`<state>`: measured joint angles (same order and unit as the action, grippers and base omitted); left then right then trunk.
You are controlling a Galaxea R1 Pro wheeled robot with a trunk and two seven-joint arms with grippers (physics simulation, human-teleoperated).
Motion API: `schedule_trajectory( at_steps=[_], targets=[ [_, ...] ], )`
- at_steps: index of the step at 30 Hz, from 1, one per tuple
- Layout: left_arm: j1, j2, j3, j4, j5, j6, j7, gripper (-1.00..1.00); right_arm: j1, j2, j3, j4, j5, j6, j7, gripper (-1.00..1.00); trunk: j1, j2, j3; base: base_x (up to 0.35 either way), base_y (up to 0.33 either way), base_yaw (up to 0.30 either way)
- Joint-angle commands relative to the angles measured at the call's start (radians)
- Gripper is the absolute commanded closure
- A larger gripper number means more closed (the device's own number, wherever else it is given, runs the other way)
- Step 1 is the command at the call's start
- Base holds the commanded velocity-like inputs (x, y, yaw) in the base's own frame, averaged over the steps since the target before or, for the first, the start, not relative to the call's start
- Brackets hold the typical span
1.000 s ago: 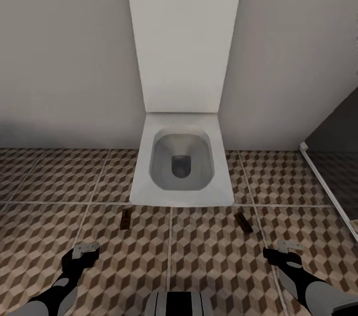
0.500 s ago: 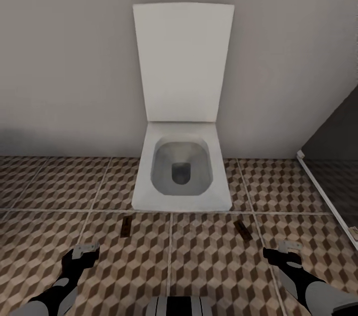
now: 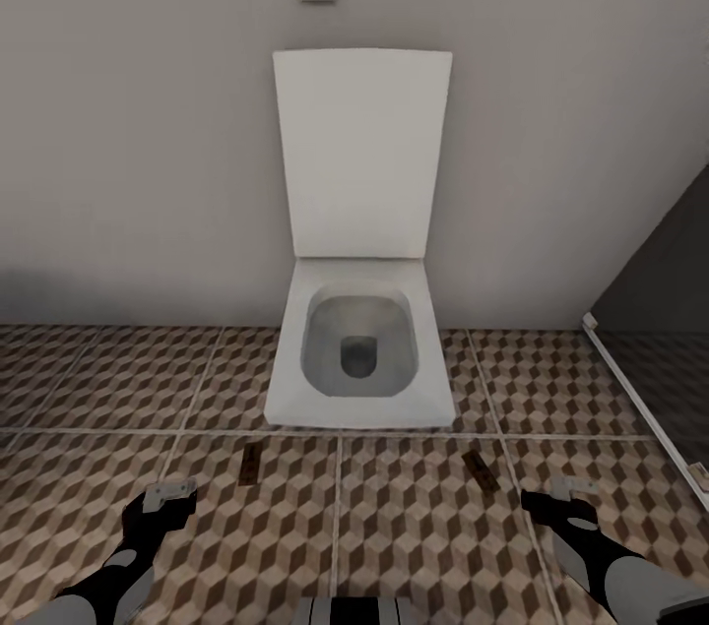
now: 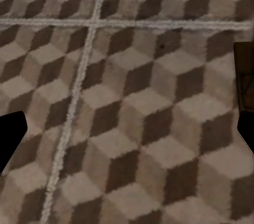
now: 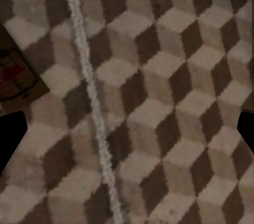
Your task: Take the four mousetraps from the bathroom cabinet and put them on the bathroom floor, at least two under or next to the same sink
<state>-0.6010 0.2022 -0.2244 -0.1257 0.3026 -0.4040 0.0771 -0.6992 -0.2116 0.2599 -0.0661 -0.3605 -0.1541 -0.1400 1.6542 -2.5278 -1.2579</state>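
Now the view had pulled back: two flat brown wooden mousetraps (image 3: 250,463) (image 3: 479,469) lay on the cube-patterned tiled floor (image 3: 414,527) before the white toilet (image 3: 359,354), away from any sink; left end effector (image 3: 167,495) and right end effector (image 3: 563,495) hung spread, empty.

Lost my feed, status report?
Both grippers, left and right, open, empty. Two flat brown mousetraps on patterned tile floor before white toilet. Nothing obstructing.
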Motion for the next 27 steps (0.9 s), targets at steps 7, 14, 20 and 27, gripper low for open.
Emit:
schedule_trajectory(
  at_steps=[7,14,20,27],
  targets=[
    [0.0,0.0,-0.009,0.0,0.004,-0.002,0.005,-1.0,0.0,0.0,0.009,0.0,-0.009,-0.002,-0.003,-1.0,-0.003,0.001,0.026,0.0,0.0,0.0],
    [0.0,0.0,-0.009,0.001,0.004,-0.001,0.006,-1.0,0.0,0.0,0.01,0.0,-0.007,-0.002,-0.002,-1.0,-0.006,0.003,0.054,0.0,0.0,0.0],
    [0.0,0.0,-0.009,0.001,0.005,-0.001,0.006,-1.0,0.0,0.001,0.011,0.0,-0.005,-0.002,0.0,-1.0,-0.009,0.004,0.077,0.0,0.0,0.0],
    [0.0,0.0,-0.009,0.001,0.006,0.0,0.005,-1.0,0.0,0.001,0.014,0.0,-0.002,-0.002,0.003,-1.0,-0.012,0.006,0.104,0.0,0.0,0.0]
  ],
)
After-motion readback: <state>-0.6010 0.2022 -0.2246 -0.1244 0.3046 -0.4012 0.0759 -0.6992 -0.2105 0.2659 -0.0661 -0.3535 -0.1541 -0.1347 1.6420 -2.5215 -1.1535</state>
